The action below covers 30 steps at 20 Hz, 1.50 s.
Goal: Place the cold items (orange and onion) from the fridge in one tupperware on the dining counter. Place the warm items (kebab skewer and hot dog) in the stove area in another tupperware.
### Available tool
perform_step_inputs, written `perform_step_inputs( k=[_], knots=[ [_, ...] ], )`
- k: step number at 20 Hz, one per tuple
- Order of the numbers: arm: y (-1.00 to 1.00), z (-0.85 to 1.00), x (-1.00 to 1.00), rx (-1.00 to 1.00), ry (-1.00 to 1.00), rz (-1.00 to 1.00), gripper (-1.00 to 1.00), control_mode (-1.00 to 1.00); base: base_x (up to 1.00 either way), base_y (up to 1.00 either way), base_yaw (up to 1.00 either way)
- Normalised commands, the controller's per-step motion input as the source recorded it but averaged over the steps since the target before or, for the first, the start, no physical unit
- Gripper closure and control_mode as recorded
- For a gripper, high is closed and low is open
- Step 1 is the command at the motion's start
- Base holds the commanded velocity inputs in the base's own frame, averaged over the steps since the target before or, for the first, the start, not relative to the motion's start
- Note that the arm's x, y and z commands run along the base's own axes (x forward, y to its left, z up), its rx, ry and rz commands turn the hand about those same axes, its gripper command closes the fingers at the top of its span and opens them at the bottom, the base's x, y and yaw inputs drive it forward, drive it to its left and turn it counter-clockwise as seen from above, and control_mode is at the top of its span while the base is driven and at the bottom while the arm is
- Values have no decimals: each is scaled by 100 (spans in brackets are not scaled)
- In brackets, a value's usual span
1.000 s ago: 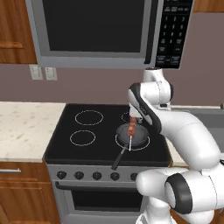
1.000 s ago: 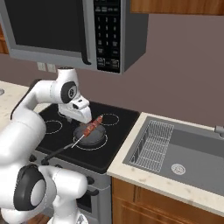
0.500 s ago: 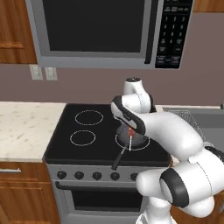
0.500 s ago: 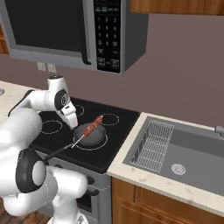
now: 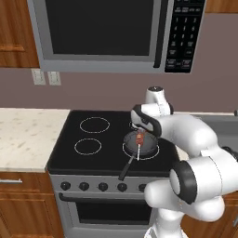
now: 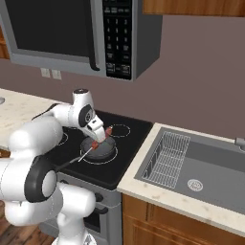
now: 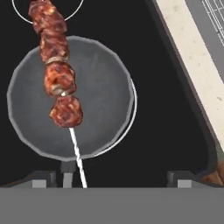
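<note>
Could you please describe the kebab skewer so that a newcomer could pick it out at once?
Start at the black stove under the microwave. On its front right burner sits a round grey pan, and the skewer lies across it. It is the only food there: reddish-brown meat chunks on a thin white stick.

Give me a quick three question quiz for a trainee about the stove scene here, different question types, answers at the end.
1. True or false: the kebab skewer lies in the sink.
2. Multiple choice: the pan sits on which burner, seen from the front of the stove? A) front left B) back left C) front right
3. Fill in: the gripper hovers above the pan with its jaws ____.

Key:
1. False; the kebab skewer rests across the pan.
2. C
3. open, holding nothing
</note>
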Motion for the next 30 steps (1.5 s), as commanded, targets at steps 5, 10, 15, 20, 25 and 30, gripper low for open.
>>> perform_step_inputs(
  k=[5,10,15,20,25,30],
  knots=[
    [-6,-39,33,0,-1,18,-100,-100,0,0,0],
    [0,-43,35,0,-5,13,-100,-100,0,0,0],
    [0,-23,54,1,-7,11,-100,-100,0,0,0],
    [0,-13,53,3,-11,11,-100,-100,0,0,0],
    [2,-31,34,0,-8,8,-100,-100,0,0,0],
    [7,-43,7,0,-1,1,-100,-100,0,0,0]
  ],
)
